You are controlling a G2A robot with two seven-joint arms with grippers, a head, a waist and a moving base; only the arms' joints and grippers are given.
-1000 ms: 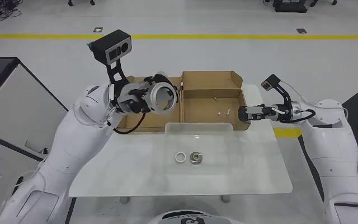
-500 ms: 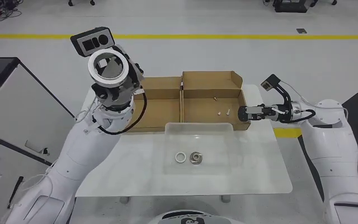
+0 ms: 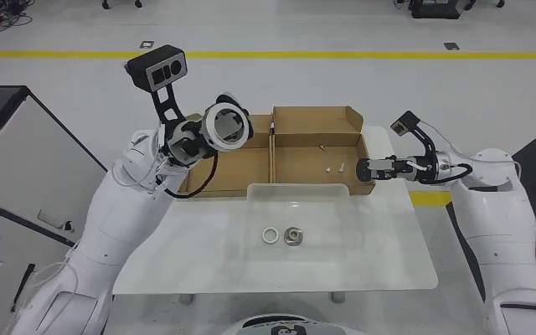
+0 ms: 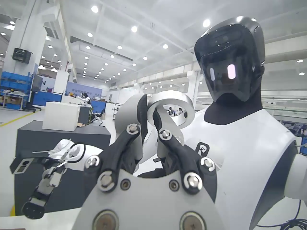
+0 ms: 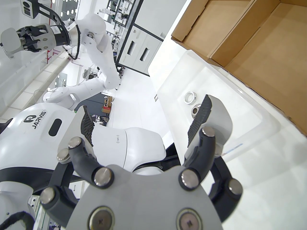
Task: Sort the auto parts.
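**Top view:** The left gripper (image 3: 205, 134) hangs high over the far end of the left box (image 3: 239, 167) with a steel ring (image 3: 224, 126) in it. The right gripper (image 3: 362, 168) hangs high by the outer wall of the right box (image 3: 314, 157), which has a few small parts (image 3: 335, 167) on its floor. In front of the boxes on the bench (image 3: 377, 251), a clear tray (image 3: 297, 188) holds a white ring (image 3: 270, 235) and a metal part (image 3: 293, 237) side by side.

**Left wrist view:** The left gripper (image 4: 150, 113) is clamped on the wall of the steel ring (image 4: 175, 101), with one finger outside and one through the hole.

**Right wrist view:** The right gripper (image 5: 144, 120) is spread wide and holds nothing. It is near the tray (image 5: 168, 77), where the white ring (image 5: 190, 96) and metal part (image 5: 194, 111) lie.
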